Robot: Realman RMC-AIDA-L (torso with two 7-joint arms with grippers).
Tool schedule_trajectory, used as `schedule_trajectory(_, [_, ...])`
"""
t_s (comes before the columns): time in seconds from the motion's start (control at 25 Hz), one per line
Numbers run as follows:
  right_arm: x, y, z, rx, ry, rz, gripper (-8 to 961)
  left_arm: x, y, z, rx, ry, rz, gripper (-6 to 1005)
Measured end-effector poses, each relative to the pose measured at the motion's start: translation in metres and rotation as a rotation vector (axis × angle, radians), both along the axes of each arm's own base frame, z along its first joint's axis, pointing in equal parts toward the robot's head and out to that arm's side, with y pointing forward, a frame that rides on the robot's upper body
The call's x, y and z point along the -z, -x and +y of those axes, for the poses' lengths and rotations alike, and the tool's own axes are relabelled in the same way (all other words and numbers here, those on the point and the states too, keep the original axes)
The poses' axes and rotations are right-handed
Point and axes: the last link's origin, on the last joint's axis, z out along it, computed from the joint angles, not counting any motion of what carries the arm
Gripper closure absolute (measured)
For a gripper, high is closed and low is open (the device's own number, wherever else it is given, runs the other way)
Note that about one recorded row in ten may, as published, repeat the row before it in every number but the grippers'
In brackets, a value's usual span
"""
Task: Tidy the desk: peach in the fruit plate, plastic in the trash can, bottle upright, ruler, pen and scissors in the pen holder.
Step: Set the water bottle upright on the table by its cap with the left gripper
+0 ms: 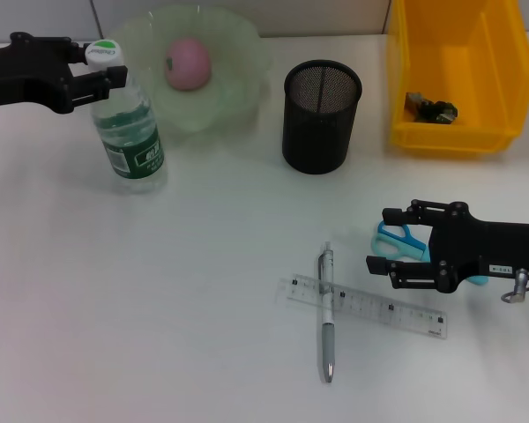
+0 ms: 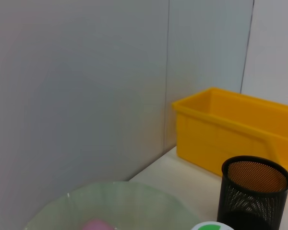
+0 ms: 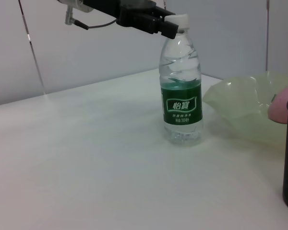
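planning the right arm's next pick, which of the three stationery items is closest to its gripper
The scissors, blue-handled: they lie right at the right gripper, partly hidden by it. The pen and the clear ruler it crosses lie farther off.

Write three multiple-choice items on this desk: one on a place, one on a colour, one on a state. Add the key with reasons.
1. Where is the peach?
A. in the fruit plate
B. in the pen holder
C. beside the ruler

2. What colour are the scissors handles?
A. red
B. blue
C. black

3. How is the bottle?
A. lying down
B. upright
C. inside the trash can

Key: A, the pink fruit sits in the green dish; B, blue loops show beside the right gripper; B, it stands on its base with the left gripper at its cap.
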Motion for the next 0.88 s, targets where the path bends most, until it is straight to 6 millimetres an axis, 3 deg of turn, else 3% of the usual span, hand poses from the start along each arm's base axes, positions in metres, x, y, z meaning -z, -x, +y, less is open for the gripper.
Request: schedule_trajectory(0.88, [0.0002, -0.0002, 0.0, 0.004, -0.001, 0.003, 186, -0.0056, 0.0084, 0.0014, -0.025, -0.037, 0.02, 555])
